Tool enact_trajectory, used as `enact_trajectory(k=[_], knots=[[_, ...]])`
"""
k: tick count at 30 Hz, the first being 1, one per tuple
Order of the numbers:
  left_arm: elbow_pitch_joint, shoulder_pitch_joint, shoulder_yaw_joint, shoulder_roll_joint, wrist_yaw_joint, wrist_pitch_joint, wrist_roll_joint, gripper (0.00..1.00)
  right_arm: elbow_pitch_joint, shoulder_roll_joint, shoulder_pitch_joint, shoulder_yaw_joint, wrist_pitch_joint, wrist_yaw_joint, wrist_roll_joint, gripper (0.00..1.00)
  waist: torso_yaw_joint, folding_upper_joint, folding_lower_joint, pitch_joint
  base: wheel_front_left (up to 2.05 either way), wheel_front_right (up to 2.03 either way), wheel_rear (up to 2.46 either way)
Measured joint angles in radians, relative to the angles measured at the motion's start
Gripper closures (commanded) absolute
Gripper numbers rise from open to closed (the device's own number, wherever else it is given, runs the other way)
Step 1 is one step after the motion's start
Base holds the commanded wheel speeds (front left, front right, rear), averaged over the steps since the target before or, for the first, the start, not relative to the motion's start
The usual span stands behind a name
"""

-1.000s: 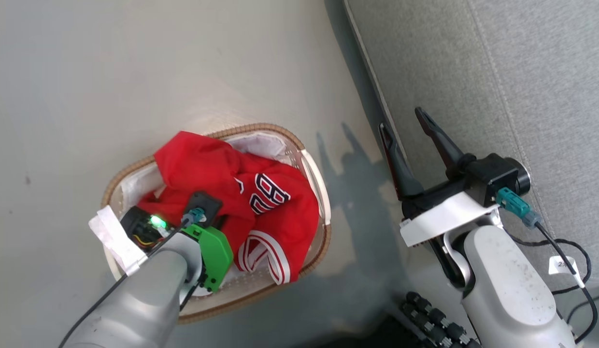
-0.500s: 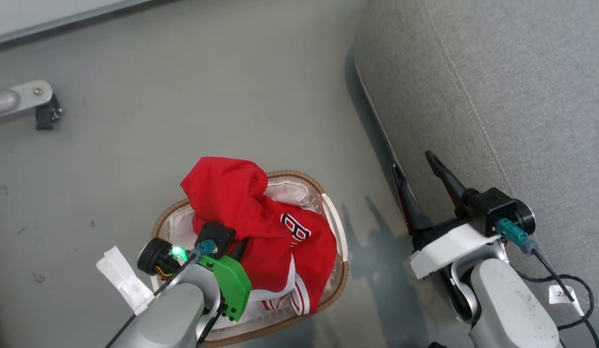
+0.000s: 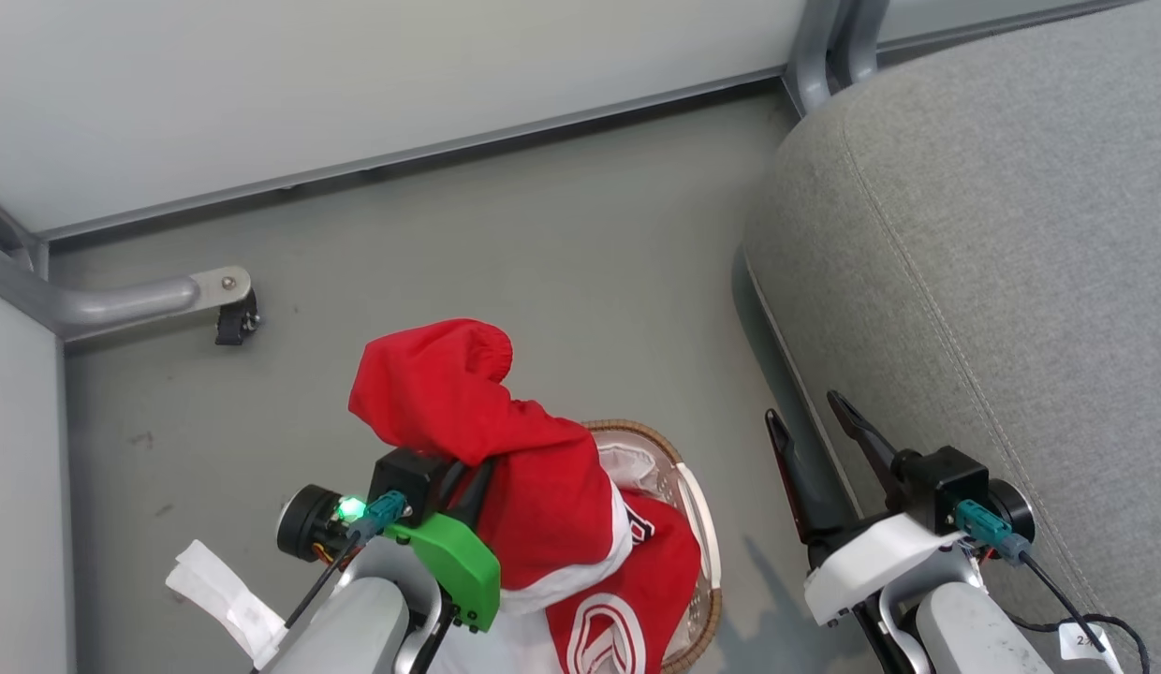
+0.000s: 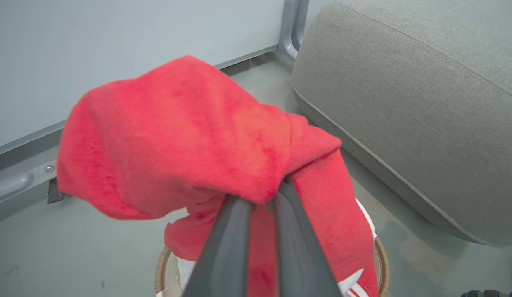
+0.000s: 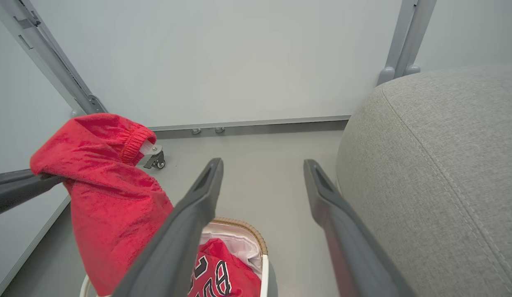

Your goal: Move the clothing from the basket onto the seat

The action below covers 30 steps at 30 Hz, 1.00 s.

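My left gripper (image 4: 262,194) is shut on the plain red garment (image 4: 190,136), pinching a fold of it. In the head view that garment (image 3: 468,412) hangs above the basket (image 3: 702,562), its elastic cuff uppermost and its white hem low. It drapes over my left gripper (image 3: 468,473). The red jersey (image 3: 627,618) with striped trim lies in the basket. My right gripper (image 3: 803,408) is open and holds nothing, beside the edge of the grey seat (image 3: 992,281). From the right wrist, between its open fingers (image 5: 263,164), I see the jersey (image 5: 223,268) on the white liner.
A pale wall with a grey floor rail runs along the back. A metal frame leg with a caster (image 3: 234,323) stands at the left, and a grey post (image 3: 824,47) meets the seat's far corner. Grey floor separates basket and seat.
The head camera has tilted up, so the whole picture has shifted. My left gripper has lifted the plain red garment out of the basket; the jersey stays inside. The right gripper remains open.
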Motion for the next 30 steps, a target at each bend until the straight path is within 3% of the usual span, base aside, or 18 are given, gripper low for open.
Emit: enact_trajectory(k=[17,30], knots=[[-0.275,0.047,0.216,-0.061,-0.022,0.000,0.103,1.00,0.035,0.000,0.083,0.028,0.000,0.000,0.013,0.00,0.054,0.0000,0.0000,-0.160,0.00,0.00,0.00],[-0.326,0.051,0.220,-0.080,-0.024,0.000,0.114,1.00,0.069,-0.006,0.112,0.151,0.000,0.000,-0.004,0.00,0.072,0.0000,0.0000,-0.186,0.00,0.00,0.00]])
